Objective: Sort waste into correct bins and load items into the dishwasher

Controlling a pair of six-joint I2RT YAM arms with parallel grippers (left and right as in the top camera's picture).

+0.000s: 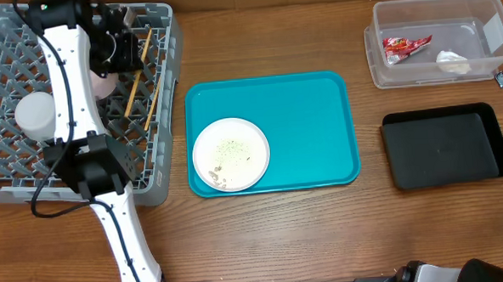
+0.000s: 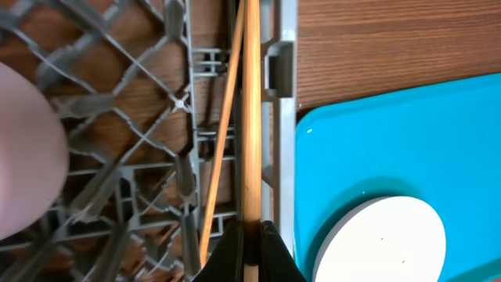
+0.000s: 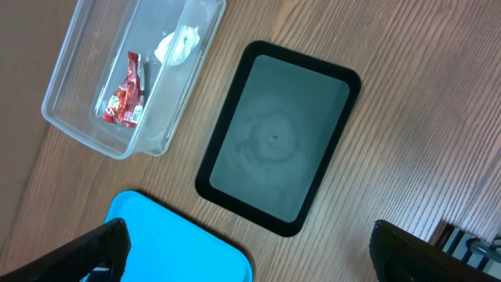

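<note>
Dish rack (image 1: pixel 169 94): grey, lattice floor, low walls, at the table's left end. Inside, toward its near-left part, a white bowl (image 1: pixel 36 115). Farther in, partly hidden under the arm, a pale bowl (image 2: pixel 23 157). Along the rack's right wall, a chopstick held up above the lattice and a second chopstick (image 2: pixel 225 117) below it, close together and at a slight angle to each other.

Left gripper (image 2: pixel 250 235): over the rack's right side, fingers clamped narrow on the chopstick. Second chopstick outside the grip, passing to one side of the fingers.

Just beside the rack, in the middle of the table, a teal tray (image 1: pixel 318 112). On the tray's near-left part, a white plate (image 1: pixel 231 154) bearing pale crumbs (image 1: pixel 223 172) and a faint greenish smear.

At the table's right end, far side, a clear tub (image 1: pixel 383 71) containing a red wrapper (image 1: pixel 405 47) and a white tissue (image 1: pixel 453 61), set apart from each other. Nearer than the tub and apart from it, a black bin (image 1: pixel 443 145).

Right gripper (image 3: pixel 249 235): above the table's right part, fingers spread wide, looking down on the black bin, the tub and a tray corner.
</note>
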